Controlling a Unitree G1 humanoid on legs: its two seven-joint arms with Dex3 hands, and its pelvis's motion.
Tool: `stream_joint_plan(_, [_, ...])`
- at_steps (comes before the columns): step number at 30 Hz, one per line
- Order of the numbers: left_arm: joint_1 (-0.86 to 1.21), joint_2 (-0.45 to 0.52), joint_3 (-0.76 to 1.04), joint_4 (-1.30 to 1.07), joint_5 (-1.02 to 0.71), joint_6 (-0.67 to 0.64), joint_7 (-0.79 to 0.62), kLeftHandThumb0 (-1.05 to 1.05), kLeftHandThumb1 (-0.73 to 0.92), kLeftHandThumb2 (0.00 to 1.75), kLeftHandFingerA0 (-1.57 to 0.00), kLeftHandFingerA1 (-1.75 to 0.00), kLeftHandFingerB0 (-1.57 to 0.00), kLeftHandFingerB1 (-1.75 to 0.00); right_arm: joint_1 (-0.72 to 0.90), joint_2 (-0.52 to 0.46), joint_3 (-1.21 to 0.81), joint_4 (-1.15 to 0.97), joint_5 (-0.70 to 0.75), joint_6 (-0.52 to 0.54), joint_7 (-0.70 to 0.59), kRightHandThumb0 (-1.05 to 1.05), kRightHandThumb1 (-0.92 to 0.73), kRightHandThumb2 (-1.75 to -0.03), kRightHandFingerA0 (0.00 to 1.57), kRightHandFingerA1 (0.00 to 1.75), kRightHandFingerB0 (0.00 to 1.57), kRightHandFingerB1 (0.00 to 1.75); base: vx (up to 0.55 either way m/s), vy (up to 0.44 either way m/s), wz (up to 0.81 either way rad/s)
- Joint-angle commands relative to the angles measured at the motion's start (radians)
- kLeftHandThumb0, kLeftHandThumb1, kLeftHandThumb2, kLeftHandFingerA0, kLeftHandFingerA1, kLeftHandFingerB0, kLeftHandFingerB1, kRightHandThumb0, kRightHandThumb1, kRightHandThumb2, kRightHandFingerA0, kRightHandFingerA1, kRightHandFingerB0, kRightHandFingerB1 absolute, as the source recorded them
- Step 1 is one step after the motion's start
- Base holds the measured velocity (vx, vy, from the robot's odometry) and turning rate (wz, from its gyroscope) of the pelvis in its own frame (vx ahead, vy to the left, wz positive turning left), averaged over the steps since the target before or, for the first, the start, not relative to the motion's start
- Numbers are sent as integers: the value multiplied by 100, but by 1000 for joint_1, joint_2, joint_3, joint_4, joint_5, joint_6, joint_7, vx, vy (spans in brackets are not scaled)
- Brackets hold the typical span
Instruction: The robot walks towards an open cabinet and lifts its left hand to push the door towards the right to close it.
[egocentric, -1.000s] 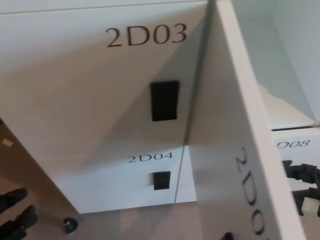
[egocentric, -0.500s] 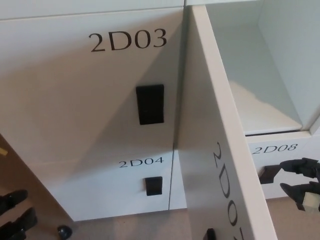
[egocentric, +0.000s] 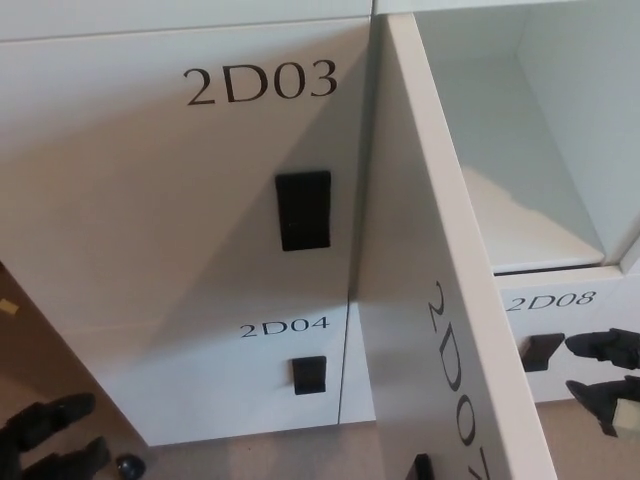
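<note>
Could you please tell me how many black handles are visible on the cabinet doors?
4: one under the 2D03 label, one under 2D04, one under 2D08, and one partly cut off at the open door's bottom edge. Others may lie out of frame.

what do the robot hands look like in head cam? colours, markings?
Left robot hand: matte black, thick blunt fingers, no markings or cables visible. Right robot hand: same black chunky fingers, with a pale cream rectangular pad near the base of one finger. Arms out of frame.
</note>
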Motion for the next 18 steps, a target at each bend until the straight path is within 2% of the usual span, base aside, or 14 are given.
stream_joint_plan(1, [113, -41, -107, -302, 65, -95, -41, -61, 49, 63, -76, -49, -61, -45, 122, -67, -33, -174, -4, 86, -13, -42, -64, -60, 69, 47, 54, 41, 0, 0, 0])
stream_joint_plan(3, [140, -44, -148, -396, 69, -75, -66, -58, 52, 63, -73, -48, -59, -44, 172, -74, -55, -250, 5, 121, -19, -43, -64, -61, 69, 47, 53, 41, 0, 0, 0])
stream_joint_plan(4, [165, -24, -228, -536, 95, -39, -118, -61, 55, 65, -70, -46, -57, -42, 268, -90, -111, -349, 30, 134, -26, -36, -66, -59, 70, 46, 57, 41, 0, 0, 0])
stream_joint_plan(5, [165, -24, -228, -536, 95, -39, -118, -61, 55, 65, -70, -46, -57, -42, 268, -90, -111, -349, 30, 134, -26, -36, -66, -59, 70, 46, 57, 41, 0, 0, 0])
stream_joint_plan(8, [186, 40, -400, -822, 123, 76, -251, -61, 55, 65, -69, -46, -58, -42, 474, -135, -246, -521, 92, 128, -15, -33, -65, -60, 66, 45, 56, 42, 0, 0, 0])
stream_joint_plan(10, [184, 51, -420, -855, 119, 96, -267, -61, 55, 65, -69, -46, -58, -42, 497, -141, -264, -537, 99, 126, -8, -33, -65, -60, 66, 45, 56, 42, 0, 0, 0])
stream_joint_plan(11, [164, 69, -460, -909, 116, 141, -300, -60, 55, 64, -70, -47, -59, -43, 546, -151, -307, -568, 106, 116, -9, -30, -63, -57, 72, 47, 61, 42, 0, 0, 0])
stream_joint_plan(12, [120, 90, -518, -976, 121, 210, -346, -62, 56, 65, -68, -47, -57, -42, 628, -167, -368, -653, 87, 137, -1, -36, -65, -60, 70, 46, 54, 40, 0, 0, 0])
stream_joint_plan(14, [88, 107, -560, -1026, 124, 262, -379, -62, 56, 65, -68, -47, -57, -42, 689, -178, -412, -717, 72, 155, 6, -36, -65, -60, 70, 46, 54, 40, 0, 0, 0])
stream_joint_plan(15, [47, 119, -606, -1069, 138, 307, -413, -54, 63, 60, -67, -42, -59, -39, 747, -187, -454, -773, 57, 165, 14, -35, -67, -60, 70, 45, 53, 39, 0, 0, 0])
stream_joint_plan(18, [13, 130, -645, -1104, 152, 345, -433, -54, 63, 60, -67, -42, -59, -39, 791, -189, -486, -819, 43, 177, 23, -35, -67, -60, 70, 45, 53, 39, 0, 0, 0])
